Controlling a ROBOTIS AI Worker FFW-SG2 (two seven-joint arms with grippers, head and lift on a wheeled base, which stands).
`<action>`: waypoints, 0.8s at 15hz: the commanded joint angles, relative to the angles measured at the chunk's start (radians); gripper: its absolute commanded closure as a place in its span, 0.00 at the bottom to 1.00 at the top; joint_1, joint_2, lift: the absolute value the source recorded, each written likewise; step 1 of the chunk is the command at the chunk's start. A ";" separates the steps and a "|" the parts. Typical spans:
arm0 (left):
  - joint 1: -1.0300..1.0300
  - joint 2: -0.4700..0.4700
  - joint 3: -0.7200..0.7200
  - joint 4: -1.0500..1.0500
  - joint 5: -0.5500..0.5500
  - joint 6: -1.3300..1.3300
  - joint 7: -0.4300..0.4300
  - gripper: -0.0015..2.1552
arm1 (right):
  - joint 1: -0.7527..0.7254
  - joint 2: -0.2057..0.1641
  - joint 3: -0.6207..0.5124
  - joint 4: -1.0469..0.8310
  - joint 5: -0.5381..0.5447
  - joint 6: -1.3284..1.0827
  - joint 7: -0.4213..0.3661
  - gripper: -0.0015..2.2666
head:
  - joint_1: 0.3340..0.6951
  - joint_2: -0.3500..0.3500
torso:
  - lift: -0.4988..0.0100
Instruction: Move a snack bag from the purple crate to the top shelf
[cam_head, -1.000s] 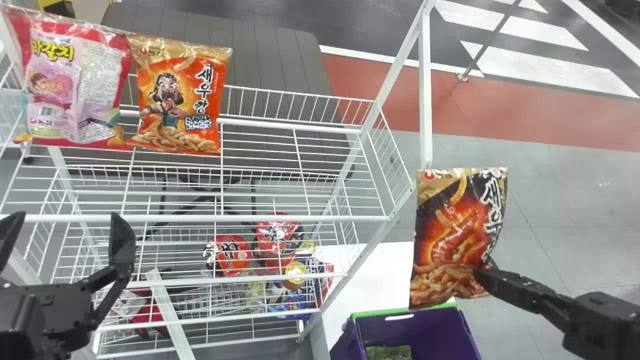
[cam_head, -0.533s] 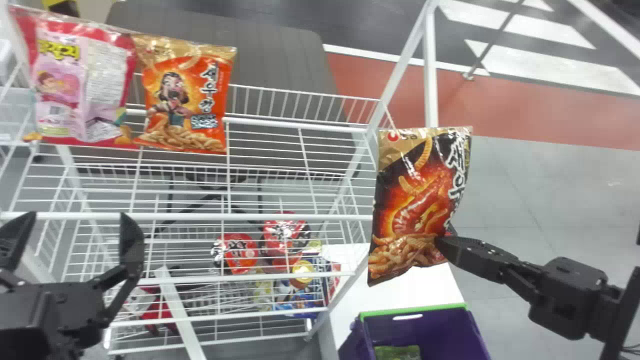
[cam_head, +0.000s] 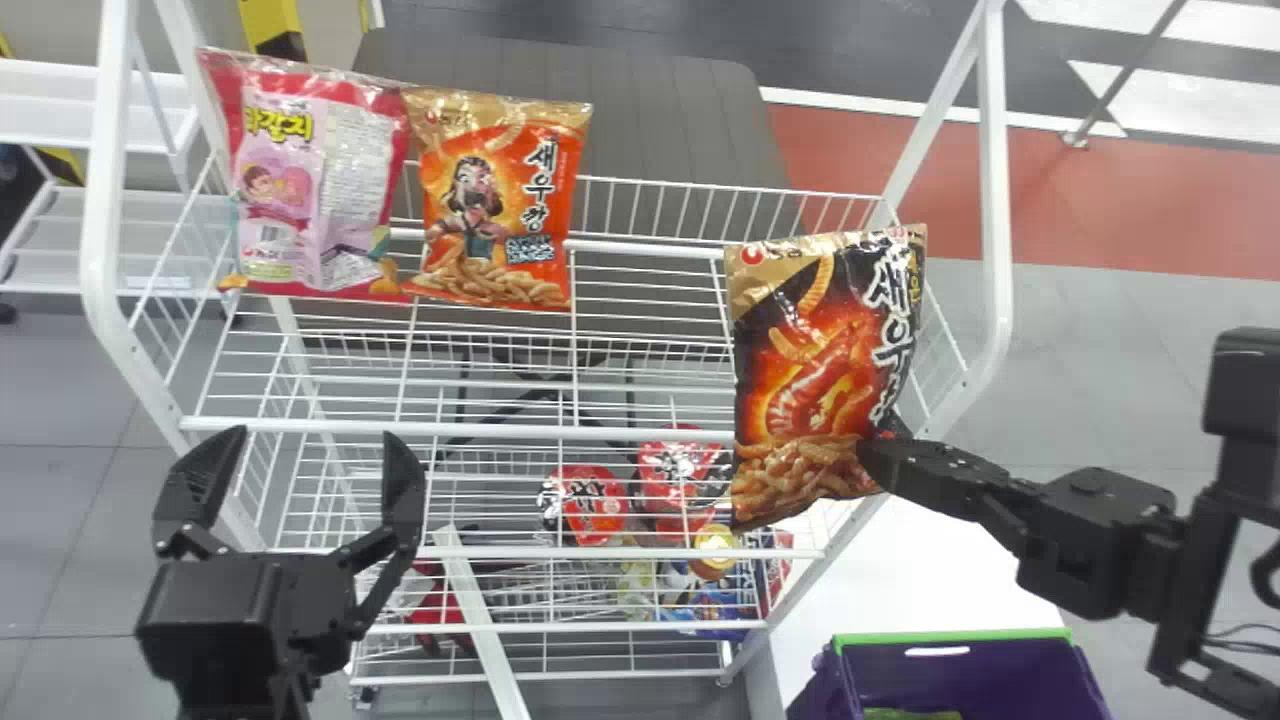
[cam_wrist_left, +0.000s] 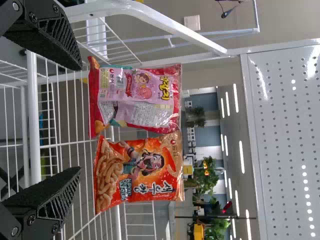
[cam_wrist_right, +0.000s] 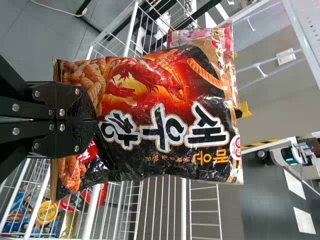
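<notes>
A: Your left gripper (cam_head: 312, 445) hangs before the rack, jaws wide apart and empty; what about your right gripper (cam_head: 885, 460)?

B: You have its jaws closed on the lower part of the black snack bag (cam_head: 825, 350); the rest rises upright beyond the jaws, probably so you can set it base-down.

A: And farther on?

B: The top shelf (cam_head: 480, 429); your orange bag (cam_head: 495, 200) and pink bag (cam_head: 310, 190) stand there side by side, fronts likely meant for display.

Left gripper (cam_head: 313, 440): black, tapered fingers (cam_wrist_left: 47, 37), ribbed sides, round screws at bases; boxy black housing (cam_head: 215, 605) behind fingers. Right gripper (cam_head: 868, 462): black link plates (cam_wrist_right: 42, 112), silver-coloured screws (cam_wrist_right: 61, 112) behind fingers
</notes>
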 joint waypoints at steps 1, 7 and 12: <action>-0.008 0.001 0.002 0.004 0.001 0.010 -0.008 0.05 | -0.009 0.002 0.070 0.038 0.005 -0.023 -0.056 0.73 | 1.00 0.29 | 0.98; -0.014 0.003 0.002 0.018 0.007 0.007 -0.008 0.05 | -0.077 0.002 0.195 0.176 -0.026 -0.186 -0.261 0.73 | 1.00 0.37 | 0.98; -0.016 0.009 0.003 0.026 0.010 0.004 -0.004 0.05 | -0.127 0.002 0.240 0.334 -0.127 -0.398 -0.444 0.73 | 1.00 0.42 | 0.98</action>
